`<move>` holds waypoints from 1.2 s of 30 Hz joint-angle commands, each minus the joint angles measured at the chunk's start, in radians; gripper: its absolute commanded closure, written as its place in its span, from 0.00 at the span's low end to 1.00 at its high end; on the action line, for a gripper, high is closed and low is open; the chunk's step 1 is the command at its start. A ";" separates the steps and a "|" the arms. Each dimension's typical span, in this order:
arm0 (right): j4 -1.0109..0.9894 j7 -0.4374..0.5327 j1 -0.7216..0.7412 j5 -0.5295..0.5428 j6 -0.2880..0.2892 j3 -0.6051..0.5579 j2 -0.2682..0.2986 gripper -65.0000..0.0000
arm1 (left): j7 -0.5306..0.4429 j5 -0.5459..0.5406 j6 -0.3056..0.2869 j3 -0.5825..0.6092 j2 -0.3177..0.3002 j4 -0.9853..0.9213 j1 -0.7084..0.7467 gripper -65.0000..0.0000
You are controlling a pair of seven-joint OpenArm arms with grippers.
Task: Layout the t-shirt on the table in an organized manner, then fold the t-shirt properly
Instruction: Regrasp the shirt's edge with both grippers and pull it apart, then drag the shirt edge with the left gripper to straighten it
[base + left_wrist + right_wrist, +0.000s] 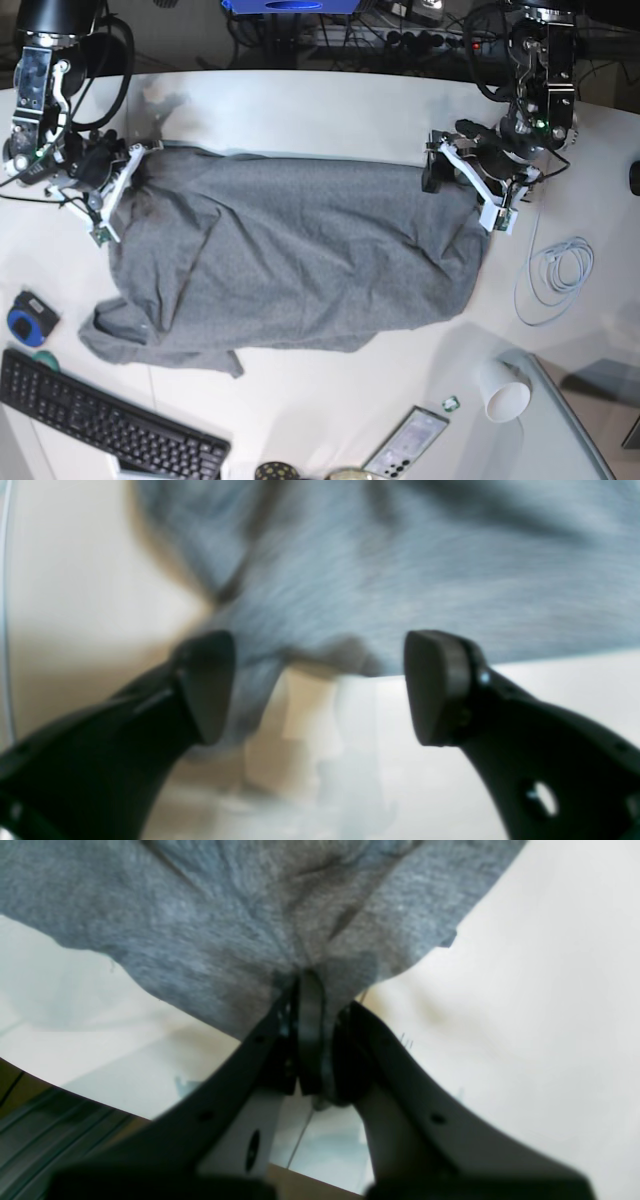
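The grey t-shirt (290, 260) lies spread but wrinkled across the white table (320, 110), its long axis running left to right in the base view. My right gripper (135, 165) is at the shirt's far left corner. In the right wrist view that gripper (310, 990) is shut on a bunched fold of the t-shirt (210, 930). My left gripper (440, 172) is at the shirt's far right corner. The left wrist view is blurred: the left gripper (320, 680) is open, and the t-shirt (400, 570) edge lies just beyond its fingertips.
A black keyboard (100, 425) sits at the near left, with a blue and black object (28, 315) beside it. A phone (405, 442) and a paper cup (503, 390) are near the front right. A white cable (560, 270) coils at the right, by a grey glass panel (575, 440).
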 commanded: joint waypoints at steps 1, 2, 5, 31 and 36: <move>0.019 0.011 0.000 0.006 0.003 0.005 0.010 1.00 | -0.015 -0.007 0.003 -0.006 -0.015 0.038 0.013 0.17; 0.020 0.011 -0.002 0.006 0.003 0.006 0.010 1.00 | -0.015 -0.007 0.003 -0.006 -0.017 0.061 0.025 0.17; 0.020 0.014 -0.016 0.006 0.003 0.008 0.010 1.00 | -0.015 -0.007 0.003 -0.006 -0.017 0.088 0.045 0.17; 0.019 0.017 -0.056 0.004 0.003 0.161 0.010 1.00 | -0.023 0.006 0.002 0.008 -0.004 -0.478 -0.412 1.00; 0.014 0.017 -0.056 0.004 0.003 0.175 0.009 1.00 | -0.024 0.056 0.000 0.009 0.011 -0.528 -0.472 1.00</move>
